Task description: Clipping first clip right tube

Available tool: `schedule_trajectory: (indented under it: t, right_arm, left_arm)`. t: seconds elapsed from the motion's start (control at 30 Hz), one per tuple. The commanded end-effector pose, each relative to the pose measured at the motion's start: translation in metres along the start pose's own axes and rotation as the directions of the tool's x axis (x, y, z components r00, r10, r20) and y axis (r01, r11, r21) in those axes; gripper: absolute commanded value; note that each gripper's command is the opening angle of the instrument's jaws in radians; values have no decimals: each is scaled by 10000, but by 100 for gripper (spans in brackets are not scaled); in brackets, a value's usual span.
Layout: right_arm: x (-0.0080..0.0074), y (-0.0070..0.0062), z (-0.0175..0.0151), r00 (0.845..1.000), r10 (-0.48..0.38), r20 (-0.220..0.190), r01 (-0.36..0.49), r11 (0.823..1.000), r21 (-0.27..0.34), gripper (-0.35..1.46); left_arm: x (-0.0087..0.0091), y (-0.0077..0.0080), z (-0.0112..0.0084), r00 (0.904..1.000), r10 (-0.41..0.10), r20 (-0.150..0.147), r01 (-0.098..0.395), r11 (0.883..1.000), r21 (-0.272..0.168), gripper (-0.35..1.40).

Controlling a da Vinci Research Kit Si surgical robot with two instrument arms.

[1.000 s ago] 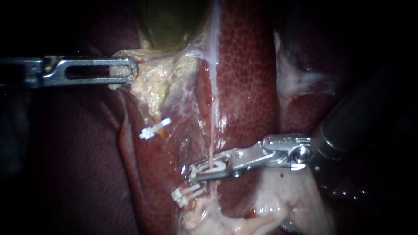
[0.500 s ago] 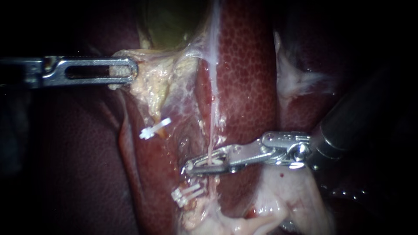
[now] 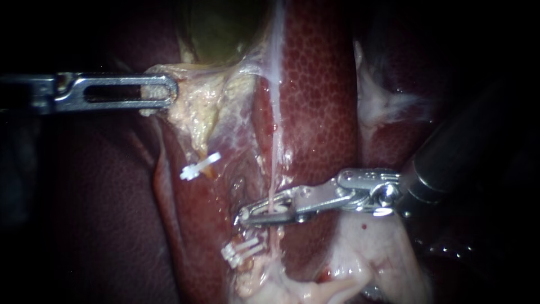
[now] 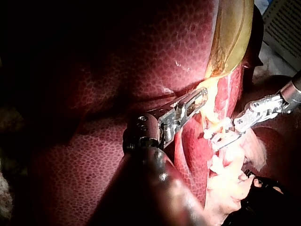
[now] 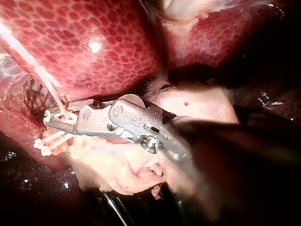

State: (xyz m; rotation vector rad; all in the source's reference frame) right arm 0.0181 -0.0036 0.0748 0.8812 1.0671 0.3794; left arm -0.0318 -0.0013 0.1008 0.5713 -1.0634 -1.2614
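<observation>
The right tube [image 3: 274, 169] is clamped in the right instrument [image 3: 264, 213].
Its end effector, seen open a second earlier, is now closed on the tube just above a white clip [image 3: 243, 251]; pale tissue [image 3: 185, 104] is gripped by the left instrument [image 3: 163, 90].

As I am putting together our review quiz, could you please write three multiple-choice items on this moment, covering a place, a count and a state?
1. The thin tube lies: A between the jaws of the right instrument; B beside them, untouched; C out of view.
2. White clips away from those jaws: A one; B three; C four.
3. The left instrument has jaws: A open; B shut on pale tissue; C hidden.
Answers: A, jaws flank the tube; B, three lie apart; B, tissue is pinched between them.
</observation>
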Motion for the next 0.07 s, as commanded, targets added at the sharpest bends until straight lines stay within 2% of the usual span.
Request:
schedule_trajectory:
  t: [0.03,0.07]
  right_arm:
    - [0,0,0,10000,16,-8,-16,10000,5,-35]
    - [0,0,0,10000,14,-6,-14,10000,8,-35]
  left_arm:
    - [0,0,0,10000,-1,0,1,10000,-1,-35]
    - [0,0,0,10000,-1,0,1,10000,-1,-35]
